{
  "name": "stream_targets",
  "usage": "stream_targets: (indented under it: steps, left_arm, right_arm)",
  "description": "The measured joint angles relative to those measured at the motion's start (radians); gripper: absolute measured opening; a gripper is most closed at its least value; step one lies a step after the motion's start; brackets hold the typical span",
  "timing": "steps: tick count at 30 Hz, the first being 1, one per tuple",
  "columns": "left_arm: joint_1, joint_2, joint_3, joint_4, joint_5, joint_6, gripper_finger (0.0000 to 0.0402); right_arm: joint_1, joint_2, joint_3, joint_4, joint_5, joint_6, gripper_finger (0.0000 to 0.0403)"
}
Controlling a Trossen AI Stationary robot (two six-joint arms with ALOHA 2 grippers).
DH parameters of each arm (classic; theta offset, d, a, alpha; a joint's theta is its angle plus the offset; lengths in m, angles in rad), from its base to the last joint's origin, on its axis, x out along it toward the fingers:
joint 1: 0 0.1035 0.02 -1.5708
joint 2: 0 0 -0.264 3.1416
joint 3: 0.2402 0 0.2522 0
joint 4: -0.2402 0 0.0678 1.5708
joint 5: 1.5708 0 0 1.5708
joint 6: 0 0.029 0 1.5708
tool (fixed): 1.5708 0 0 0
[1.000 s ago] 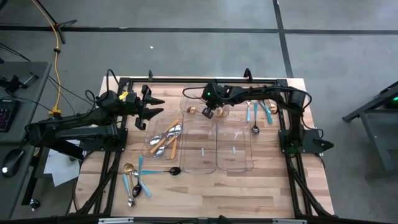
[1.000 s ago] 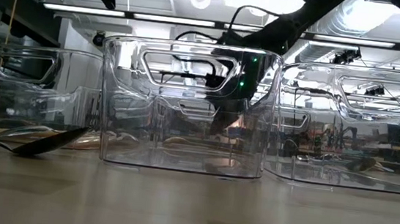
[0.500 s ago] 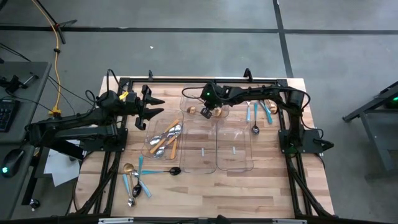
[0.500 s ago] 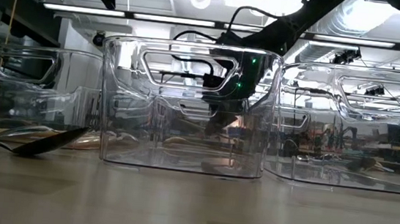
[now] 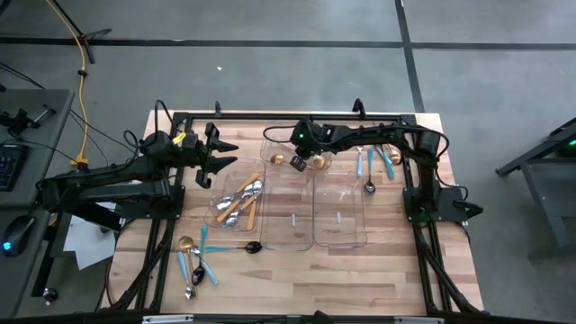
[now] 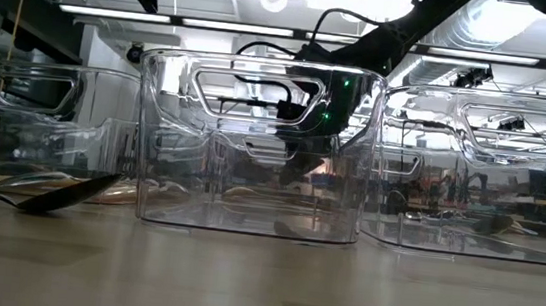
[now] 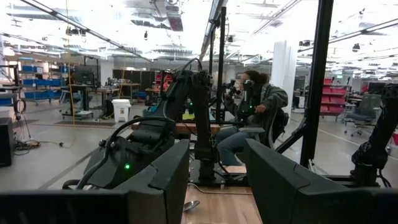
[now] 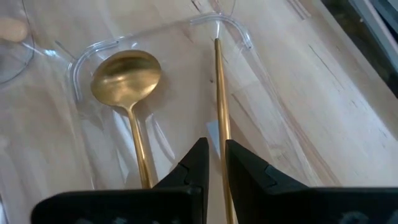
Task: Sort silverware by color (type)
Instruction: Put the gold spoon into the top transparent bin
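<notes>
My right gripper (image 5: pixel 302 163) hangs over the clear tray behind the middle one, pointing steeply down. Its fingers (image 8: pixel 216 146) stand a narrow gap apart, slightly open, around the thin handle of a gold piece (image 8: pixel 219 93). That handle's far tip rests in the tray's corner. A gold spoon (image 8: pixel 126 76) lies flat on the tray floor beside it. My left gripper (image 5: pixel 220 157) waits open above the table's far left, holding nothing. My right gripper has the gold handle (image 8: pixel 224 134) running lengthwise between its two fingers, close to the inner side of one finger (image 8: pixel 239 163). The gap is wider than the handle. Whether that finger touches the handle, I cannot tell.
The left tray (image 5: pixel 216 214) holds orange-handled silver spoons (image 5: pixel 241 200). The right tray (image 5: pixel 340 236) stands beside the middle one. Blue-handled pieces (image 5: pixel 373 162) lie at the far right. A gold spoon, blue-handled pieces and a dark spoon (image 5: pixel 252 246) lie at the near left.
</notes>
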Motion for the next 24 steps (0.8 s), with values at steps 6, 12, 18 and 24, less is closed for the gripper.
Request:
stream_targets:
  steps: [6,12,18,24]
  left_arm:
    - [0.000,0.000,0.000,0.000,0.000,0.000,0.0145]
    - [0.000,0.000,0.000,0.000,0.000,0.000,0.0145]
    - [0.000,0.000,0.000,0.000,0.000,0.001,0.0145]
    - [0.000,0.000,0.000,0.000,0.000,0.000,0.0145]
  right_arm:
    - [0.000,0.000,0.000,-0.001,-0.001,0.000,0.0038]
    - [0.000,0.001,0.000,-0.002,-0.006,-0.001,0.0084]
    - [0.000,0.003,-0.002,-0.003,-0.045,-0.009,0.0157]
    - [0.000,0.003,-0.002,-0.002,-0.045,-0.010,0.0191]
